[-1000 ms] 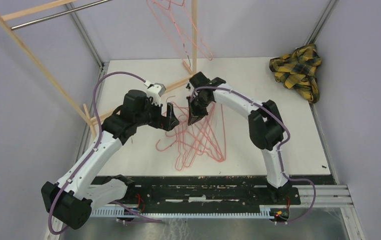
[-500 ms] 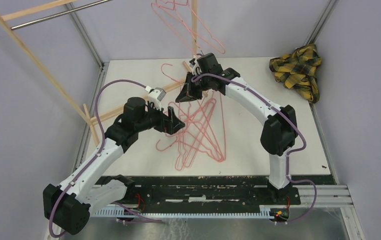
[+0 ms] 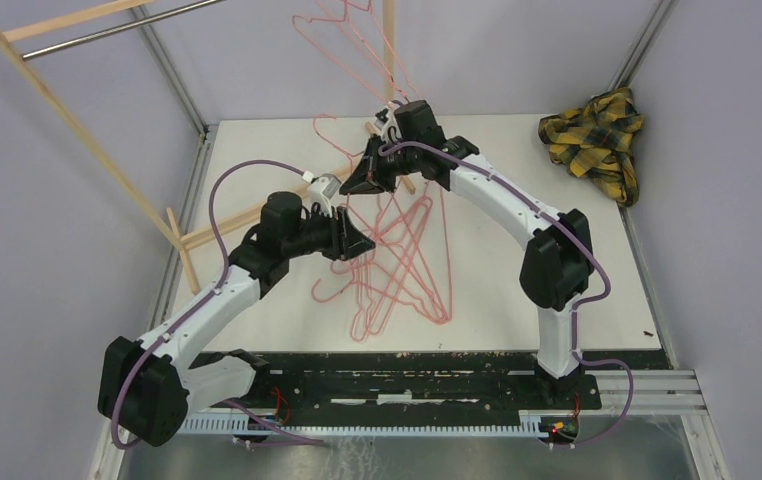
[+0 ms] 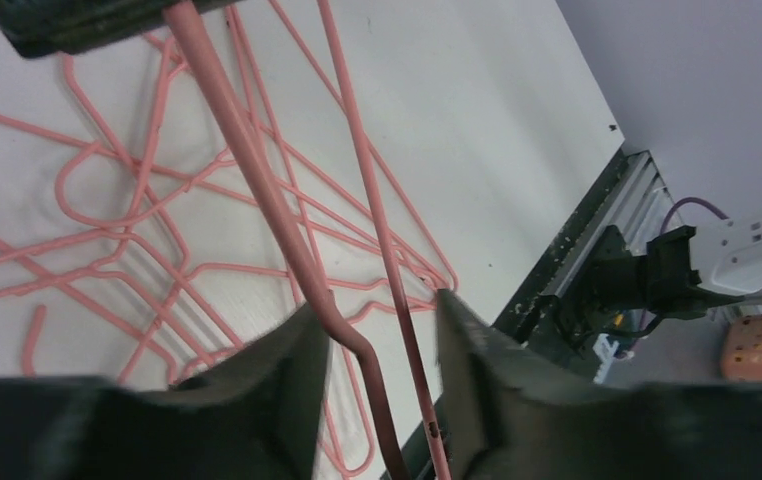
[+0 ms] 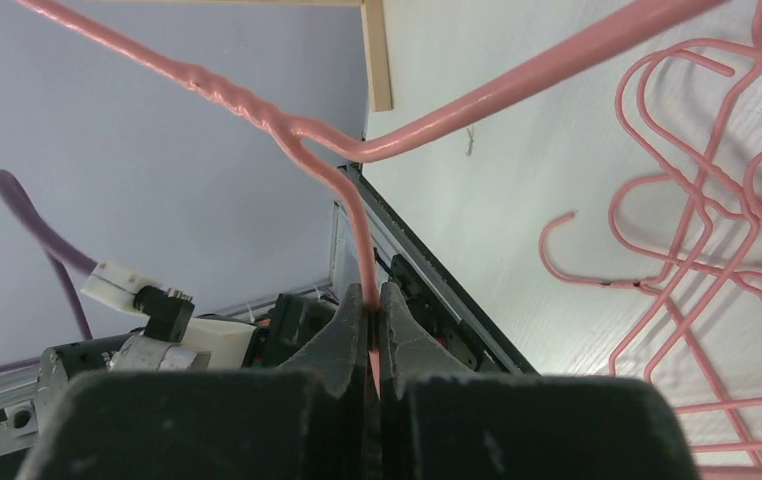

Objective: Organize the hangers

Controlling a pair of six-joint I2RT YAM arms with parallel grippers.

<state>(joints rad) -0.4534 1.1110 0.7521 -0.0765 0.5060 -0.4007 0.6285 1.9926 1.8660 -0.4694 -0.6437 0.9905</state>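
My right gripper [image 3: 370, 180] is shut on the thin wire of one pink hanger [image 5: 337, 150], just below its twisted neck, and holds it up off the table. Its hook [image 3: 328, 130] points back-left. My left gripper [image 4: 377, 370] is lower and to the left [image 3: 353, 241]. It is open, with two wires of that lifted hanger [image 4: 257, 180] running between its jaws, the thicker one against the left finger. Several more hangers [image 3: 397, 275] lie tangled on the white table below. Others hang from the rack [image 3: 352, 50] at the back.
The wooden rack frame [image 3: 77, 130] with its metal bar [image 3: 107, 30] leans along the left. Its upright post [image 3: 389, 60] stands just behind my right gripper. A yellow-black plaid cloth [image 3: 597, 135] lies at the back right corner.
My right gripper rose from the pile and moved back-left, taking one hanger up with it. My left arm shifted right, so its gripper now sits around the hanger's lower wires.
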